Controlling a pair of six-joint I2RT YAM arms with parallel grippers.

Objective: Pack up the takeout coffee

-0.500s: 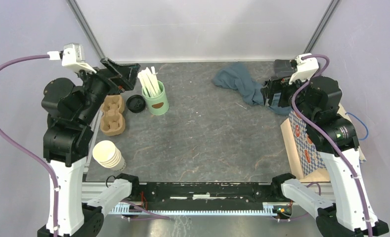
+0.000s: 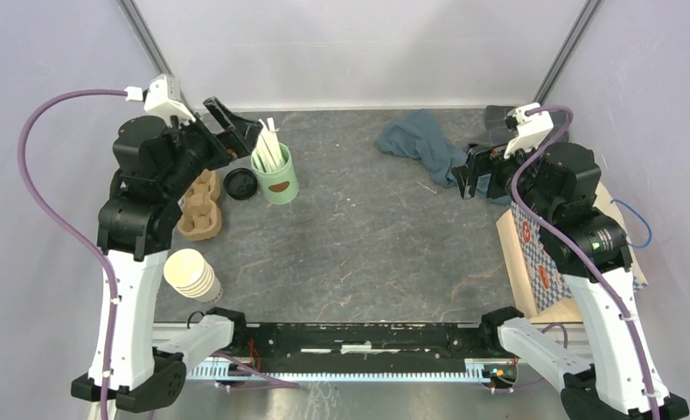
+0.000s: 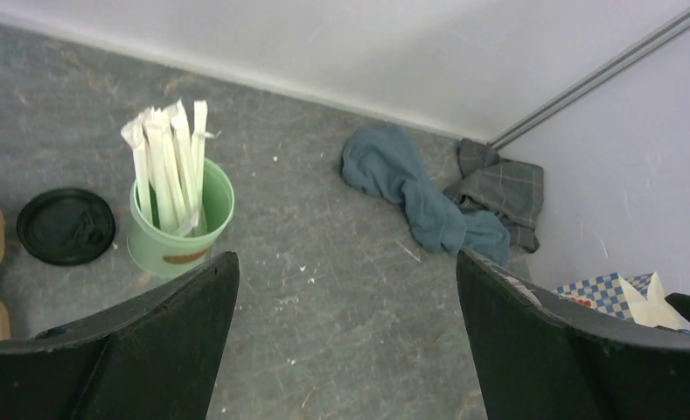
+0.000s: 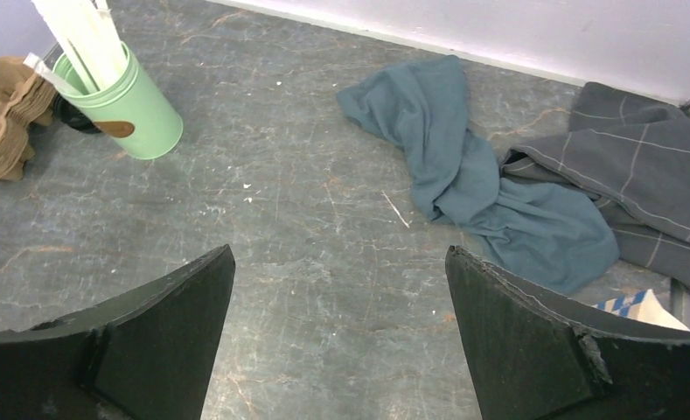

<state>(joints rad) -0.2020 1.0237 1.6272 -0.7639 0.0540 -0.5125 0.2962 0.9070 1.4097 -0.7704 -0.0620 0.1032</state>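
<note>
**Both claws wide and empty, coffee untouched**

Left claw (image 2: 230, 129) hangs high over the far-left corner, jaws spread wide, nothing between them. Right claw (image 2: 466, 175) mirrors it at far right, just as wide and just as empty, hovering by the blue cloth (image 2: 415, 142) and the grey checked cloth (image 4: 647, 157).

A loose black lid lies flat on the desk (image 2: 367, 254) at far left. It is tucked close against the green mug (image 2: 276, 182) of white sticks, with the brown cup carrier (image 2: 199, 206) just beside it on the other side.

By my read this is the opening approach: no grasp made, nothing packed. The left claw is nearest. The next move calls for dropping to the brown cup carrier without clipping the mug. Then comes a carry to the checked bag (image 2: 538, 254) at the right edge, the likely destination.

A stack of paper cups (image 2: 191, 273) sits at near left. The desk is dark, veined and stone-look, and the walls are pale lilac with metal rails in the corners.
</note>
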